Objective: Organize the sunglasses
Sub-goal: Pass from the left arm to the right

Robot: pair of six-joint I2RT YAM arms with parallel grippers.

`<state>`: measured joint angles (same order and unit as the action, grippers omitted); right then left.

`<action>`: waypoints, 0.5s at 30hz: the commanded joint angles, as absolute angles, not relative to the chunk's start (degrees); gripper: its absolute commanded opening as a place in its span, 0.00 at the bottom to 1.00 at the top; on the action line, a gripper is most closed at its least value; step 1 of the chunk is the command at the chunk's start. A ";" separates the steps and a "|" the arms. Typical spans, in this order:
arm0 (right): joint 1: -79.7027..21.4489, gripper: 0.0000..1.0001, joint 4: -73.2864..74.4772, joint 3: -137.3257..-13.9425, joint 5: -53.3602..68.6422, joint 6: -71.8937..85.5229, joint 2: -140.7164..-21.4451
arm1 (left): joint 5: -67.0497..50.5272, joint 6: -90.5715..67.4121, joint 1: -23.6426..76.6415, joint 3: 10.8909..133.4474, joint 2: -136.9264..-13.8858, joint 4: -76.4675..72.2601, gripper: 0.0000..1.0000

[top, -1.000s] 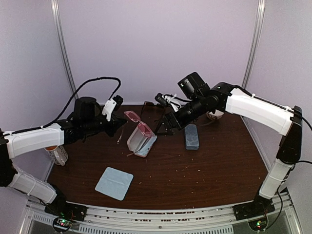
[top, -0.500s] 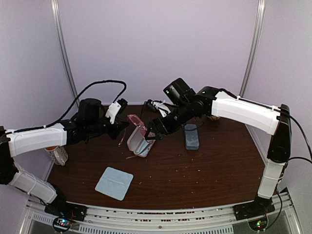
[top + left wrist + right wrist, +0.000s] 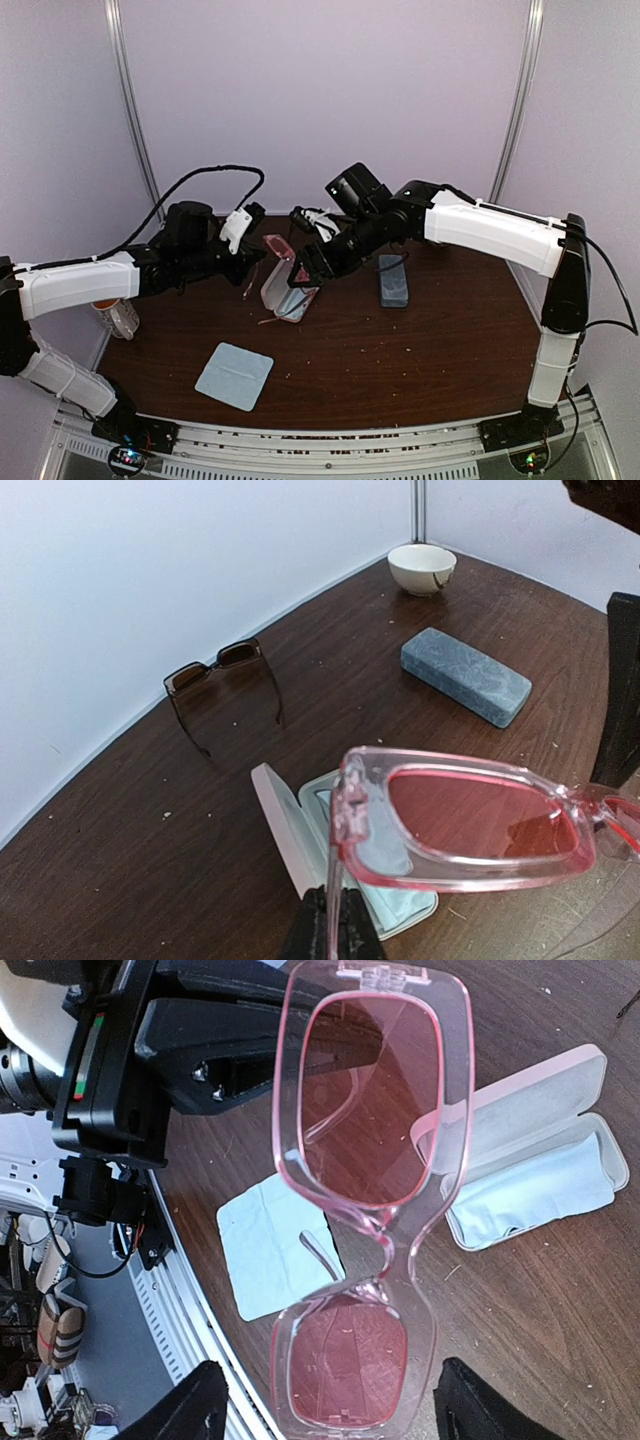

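The left pincer (image 3: 330,935) is pressed together on one temple arm of the pink sunglasses (image 3: 470,815), holding the chunky translucent frame with its rose lenses in the air above the bench (image 3: 120,880). Opposite it, the right pincer (image 3: 330,1385) stands spread. Its two dark fingers (image 3: 200,1405) flank one lens of the same pair, with a gap showing on each side.

Just below the raised frame lies an open white case (image 3: 285,820), its lid tipped back and a folded light-blue cloth (image 3: 540,1190) resting inside. A second light-blue cloth (image 3: 265,1250) lies flat on the bench, nearer the arms' bases.

Farther back, close to the wall, the dark sunglasses (image 3: 215,670) sit on the bench with their arms unfolded, well apart from the pink pair. A closed grey-blue case (image 3: 465,675) lies to one side of the open case, and a small white bowl (image 3: 422,568) stands beyond it in the corner.
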<state>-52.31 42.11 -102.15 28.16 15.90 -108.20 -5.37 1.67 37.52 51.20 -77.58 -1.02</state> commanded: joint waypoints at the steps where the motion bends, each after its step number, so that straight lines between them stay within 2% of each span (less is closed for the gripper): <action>1: -52.71 0.70 40.76 -103.36 28.87 16.70 -108.58 | -3.92 2.37 37.88 52.64 -78.00 -2.29 0.00; 15: -52.71 0.67 40.93 -103.48 27.95 16.79 -110.22 | -2.89 2.72 38.57 52.91 -78.37 -2.00 0.00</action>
<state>-52.36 41.74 -102.15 28.38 16.51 -109.14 -3.51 1.91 38.06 51.22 -77.58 -0.71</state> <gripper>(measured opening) 0.684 0.027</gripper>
